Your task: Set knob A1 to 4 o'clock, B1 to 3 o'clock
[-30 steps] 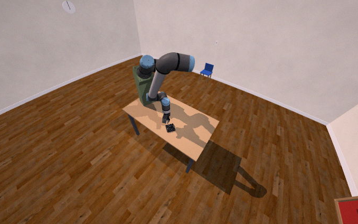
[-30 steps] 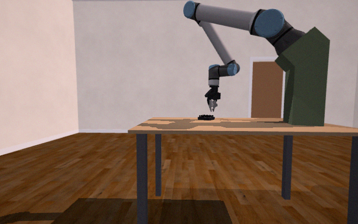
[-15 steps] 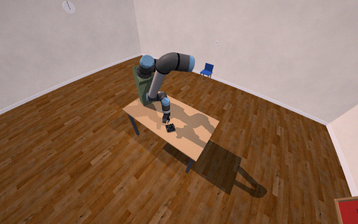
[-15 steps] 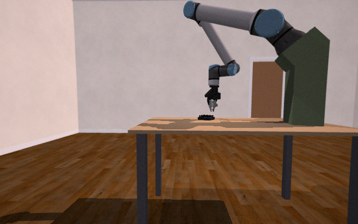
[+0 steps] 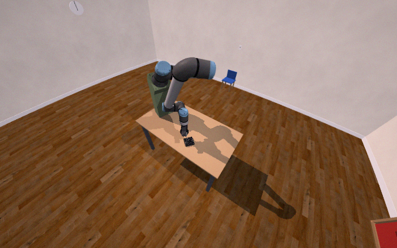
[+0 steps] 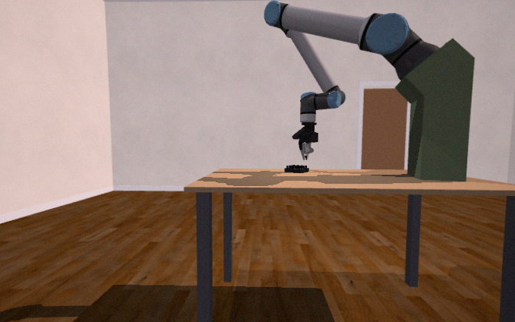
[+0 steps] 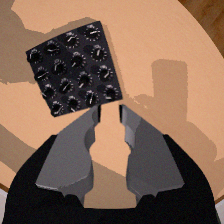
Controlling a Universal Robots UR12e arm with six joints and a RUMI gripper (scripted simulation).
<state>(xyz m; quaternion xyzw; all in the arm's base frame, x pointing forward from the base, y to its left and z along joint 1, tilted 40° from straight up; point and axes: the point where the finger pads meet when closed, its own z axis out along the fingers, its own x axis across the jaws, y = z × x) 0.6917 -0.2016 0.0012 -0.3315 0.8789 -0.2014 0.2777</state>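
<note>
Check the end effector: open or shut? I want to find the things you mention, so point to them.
Slightly open; the wrist view shows a narrow gap between the fingertips of the end effector (image 5: pixel 184 134) (image 6: pixel 304 159) (image 7: pixel 110 113), nothing held.

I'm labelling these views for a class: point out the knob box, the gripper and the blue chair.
Knob box (image 5: pixel 188 141) (image 6: pixel 296 169) (image 7: pixel 75 69): top, exterior, wrist; its body.
Gripper (image 5: pixel 184 134) (image 6: pixel 304 159) (image 7: pixel 110 106): same views; between its fingertips.
Blue chair (image 5: pixel 231 74): top; its backrest.

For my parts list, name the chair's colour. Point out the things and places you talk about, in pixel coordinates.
The chair (image 5: pixel 231 74) is blue; the top view shows it best.
</note>
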